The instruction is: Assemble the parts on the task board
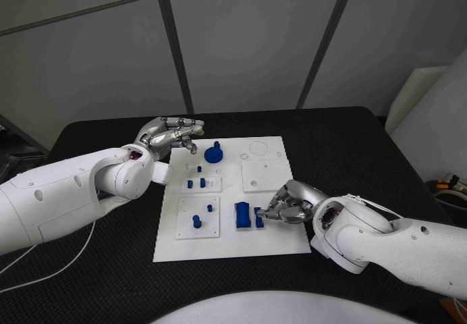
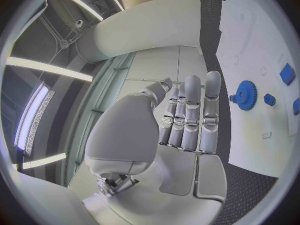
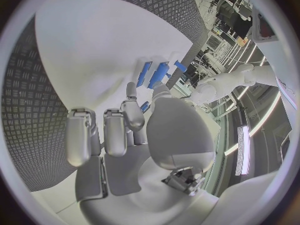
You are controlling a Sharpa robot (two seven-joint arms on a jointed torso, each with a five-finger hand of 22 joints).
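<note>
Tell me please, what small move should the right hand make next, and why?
Probably open its fingers and move away from the small blue piece. The right hand is well above the task board, fingertips over that piece, beside the larger blue block. Whether it already holds the piece is unclear. The left hand hovers at the board's far edge near the blue gear, holding nothing.

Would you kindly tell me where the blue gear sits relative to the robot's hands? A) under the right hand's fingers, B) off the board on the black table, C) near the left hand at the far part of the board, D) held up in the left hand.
C: the blue gear lies on the task board just beside the left hand, which holds nothing, while the right hand is above the blue blocks nearer the robot.
</note>
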